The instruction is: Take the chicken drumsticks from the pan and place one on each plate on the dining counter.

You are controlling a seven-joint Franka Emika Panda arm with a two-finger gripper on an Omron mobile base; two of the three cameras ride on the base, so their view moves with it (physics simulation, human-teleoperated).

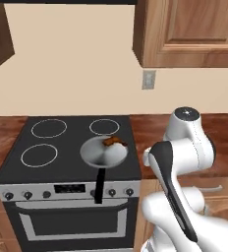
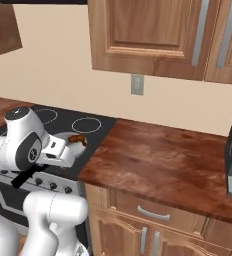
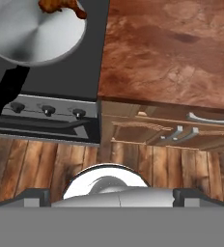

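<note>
Clearly, nothing is held at this moment: the gripper (image 3: 112,193) is spread wide and empty, its two dark tips standing well apart at the bottom of the hand view, over the wooden floor in front of the oven. The pan (image 1: 104,151) rests on the stove's (image 1: 17,162) front right burner, and its black handle (image 1: 99,184) juts out past the control knobs toward the robot. At the pan's far rim a reddish-brown drumstick (image 1: 112,142) is seen; whether a second, paler one lies beside or beneath it cannot be told from any of the views. The plates and the dining counter are not shown.

Several risks are judged from this. The meat lies against the far rim, so a descent from the near side could knock the pan wall or the handle and the pan could be slid or spun across the smooth black top. A small, rounded, tapered piece could be squeezed out sideways if it is pinched near its thin end or across its length rather than its width. If two pieces are touching, both could be disturbed, or the wrong one pushed over the rim onto the stove. The arm is folded close to its own body, so a long reach forward and down is required, and the elbow could be swung toward the wooden countertop (image 2: 153,160) edge.
</note>
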